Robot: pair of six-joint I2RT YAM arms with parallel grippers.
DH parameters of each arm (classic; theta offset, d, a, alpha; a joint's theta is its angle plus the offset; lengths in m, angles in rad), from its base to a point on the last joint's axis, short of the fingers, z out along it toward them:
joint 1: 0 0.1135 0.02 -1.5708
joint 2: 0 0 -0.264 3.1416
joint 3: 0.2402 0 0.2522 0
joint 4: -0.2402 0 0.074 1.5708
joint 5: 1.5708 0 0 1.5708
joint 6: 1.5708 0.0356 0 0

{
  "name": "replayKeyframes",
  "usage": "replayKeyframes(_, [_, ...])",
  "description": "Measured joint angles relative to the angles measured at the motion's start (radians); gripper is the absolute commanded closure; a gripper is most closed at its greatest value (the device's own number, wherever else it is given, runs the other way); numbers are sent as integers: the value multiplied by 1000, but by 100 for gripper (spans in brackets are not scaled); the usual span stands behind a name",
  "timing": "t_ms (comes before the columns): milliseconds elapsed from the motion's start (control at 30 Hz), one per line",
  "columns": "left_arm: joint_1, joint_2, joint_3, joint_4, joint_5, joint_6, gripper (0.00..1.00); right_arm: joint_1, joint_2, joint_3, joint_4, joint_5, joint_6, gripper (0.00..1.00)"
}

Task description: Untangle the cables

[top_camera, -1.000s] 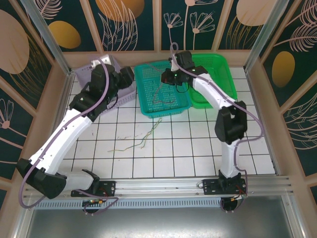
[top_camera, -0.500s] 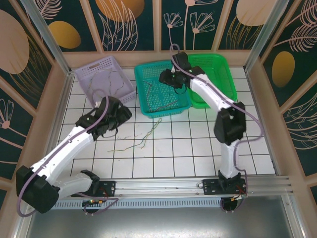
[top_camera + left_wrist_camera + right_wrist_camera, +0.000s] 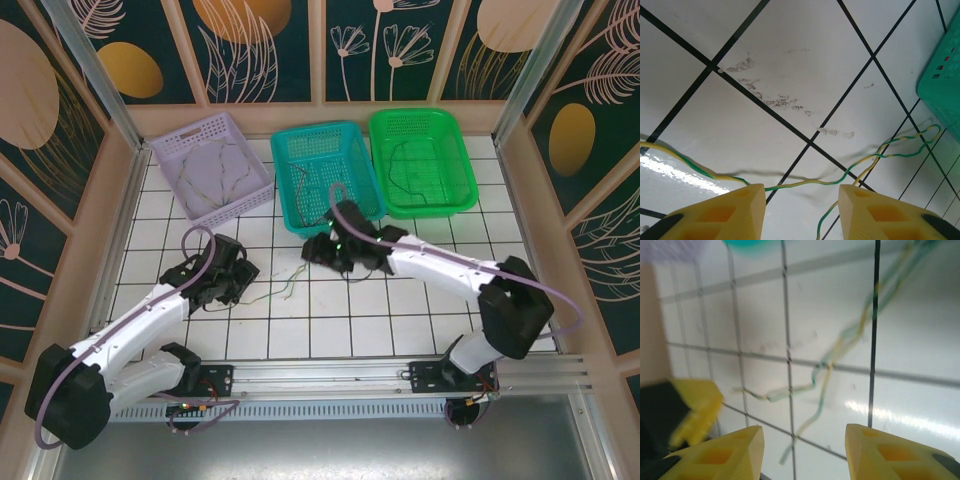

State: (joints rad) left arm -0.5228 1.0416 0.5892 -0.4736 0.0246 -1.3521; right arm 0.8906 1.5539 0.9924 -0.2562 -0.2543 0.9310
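On the white table, just before the teal basket, our left gripper and right gripper hang with jaws apart and empty over the twisted green-yellow cables, so grabbing one same strand could tighten the tangle.

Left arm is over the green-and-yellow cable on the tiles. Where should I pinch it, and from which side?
Take the stretch of the green-and-yellow cable that crosses the gap of the open left pincer, coming straight down from above. It lies flat on the tile, square to the jaws; toward the teal basket it forks and loops, so a pinch might snag extra strands.
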Motion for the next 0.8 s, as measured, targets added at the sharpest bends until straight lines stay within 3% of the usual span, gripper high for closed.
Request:
replayKeyframes(167, [0, 2, -3, 6, 1, 4, 61, 78, 89, -24, 81, -13, 118, 53])
replayKeyframes(333, [0, 2, -3, 6, 5, 21, 61, 94, 160, -27, 178, 0, 235, 56])
replayKeyframes(800, [0, -76, -3, -19, 21, 73, 63, 94, 302, -23, 301, 60, 394, 86])
